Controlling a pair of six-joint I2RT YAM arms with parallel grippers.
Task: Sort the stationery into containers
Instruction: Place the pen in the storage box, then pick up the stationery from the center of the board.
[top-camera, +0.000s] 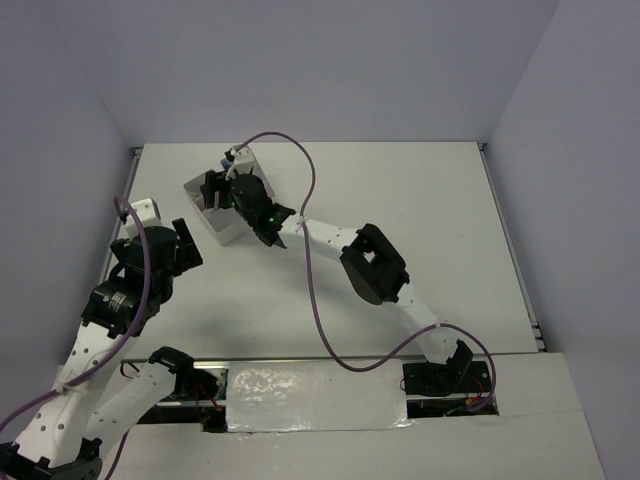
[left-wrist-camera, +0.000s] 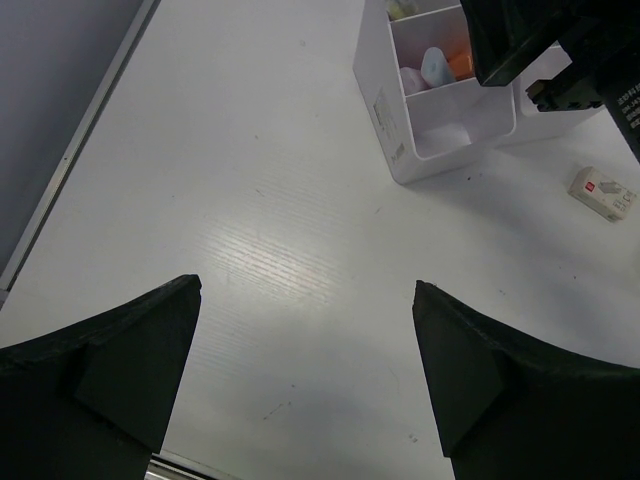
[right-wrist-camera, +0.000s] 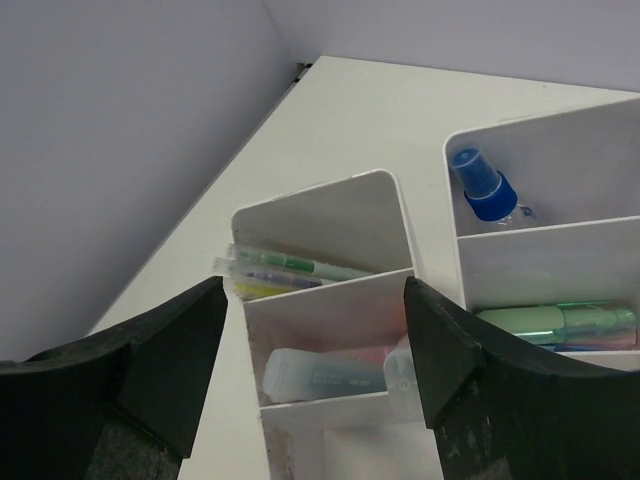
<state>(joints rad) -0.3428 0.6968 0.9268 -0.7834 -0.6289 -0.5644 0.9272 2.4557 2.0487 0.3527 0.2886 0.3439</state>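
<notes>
The smooth white table (top-camera: 400, 220) has a faint ribbed sheen. Over bare table, the left gripper (left-wrist-camera: 306, 285) has its two blunt black fingers spread fully and holds nothing. The right gripper (right-wrist-camera: 312, 290) hangs over the containers (top-camera: 228, 222), jaws wide apart, gripping nothing. The containers are glossy white plastic boxes at the table's far left. Inside lie what look like three thin pens (right-wrist-camera: 290, 272), one green highlighter (right-wrist-camera: 560, 322) and one clear blue-capped tube (right-wrist-camera: 487, 190). One small rectangular eraser (left-wrist-camera: 603, 192) lies beside them.
</notes>
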